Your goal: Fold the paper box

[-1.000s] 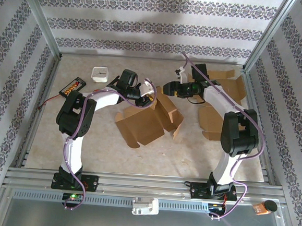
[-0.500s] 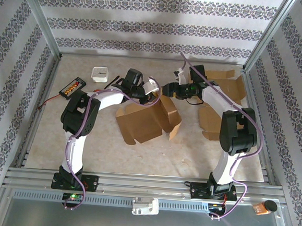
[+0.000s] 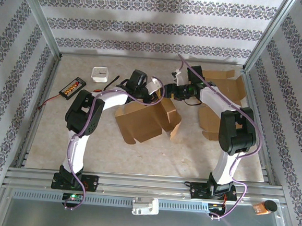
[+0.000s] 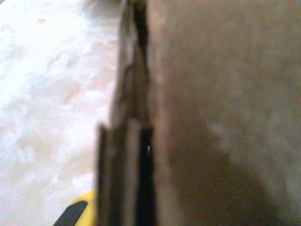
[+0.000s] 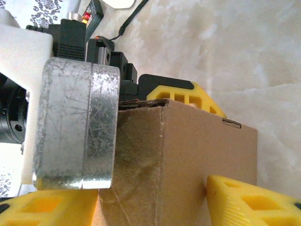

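1. Swung right over the last second and snapped from half-parted to tight: left gripper [image 3: 155, 91], now pinched on the raised back flap [image 5: 188, 150] of the paper box [image 3: 142, 120].
2. Lying mid-table [image 3: 189, 152] between the two arms, partly folded, with that rear corner and the right side standing up. Early going, by the look of it.
3. Right gripper [image 3: 169, 89] nosed in at the same corner, fingers [image 5: 249, 197] apart and straddling the cardboard. No telling yet whether pressing or just framing it.
4. Keep the left pinch firm as the anchor. Cardboard edge jammed right up against the left wrist camera, so no slack to give away.
5. Push with the right along the crease, not mid-panel, or expect a buckle.
6. Go slow and square. Two grippers nearly touching here, so a knock looks a real risk.
7. Leave the spare cardboard blanks [image 3: 223, 92] over on the right alone.
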